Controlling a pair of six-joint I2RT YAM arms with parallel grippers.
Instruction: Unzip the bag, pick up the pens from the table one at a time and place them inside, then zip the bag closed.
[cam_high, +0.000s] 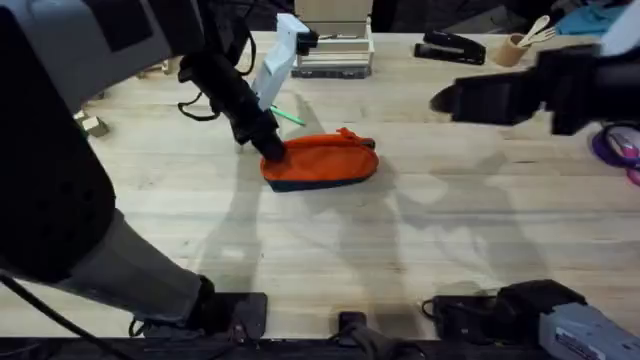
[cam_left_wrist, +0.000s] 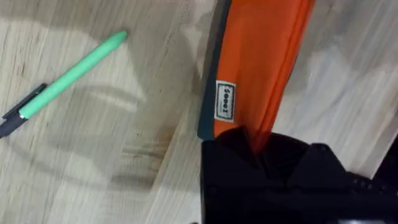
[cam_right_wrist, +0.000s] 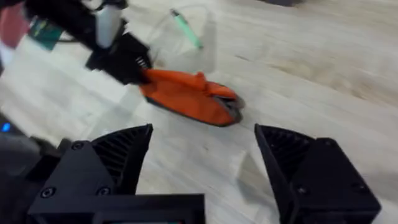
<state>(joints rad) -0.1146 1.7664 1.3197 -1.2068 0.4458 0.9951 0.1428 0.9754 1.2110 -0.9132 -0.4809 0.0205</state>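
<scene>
The orange bag (cam_high: 325, 162) lies near the middle of the table (cam_high: 450, 230), dark base strip toward the front. My left gripper (cam_high: 270, 148) is shut on the bag's left end; the left wrist view shows the bag's (cam_left_wrist: 261, 62) orange fabric pinched between the black fingers (cam_left_wrist: 267, 174). A light-green pen (cam_high: 288, 116) lies just behind the bag, also seen as the pen (cam_left_wrist: 68, 78) beside the bag. My right gripper (cam_right_wrist: 202, 162) hangs open and empty above the table's right side, well clear of the bag (cam_right_wrist: 189, 96). The bag's far end looks slightly open.
A black stapler (cam_high: 450, 47) and a cup of wooden spoons (cam_high: 520, 45) stand at the back right. A white holder (cam_high: 335, 50) sits at the back centre. A purple roll (cam_high: 620, 145) lies at the right edge, small wooden blocks (cam_high: 92, 125) at the left.
</scene>
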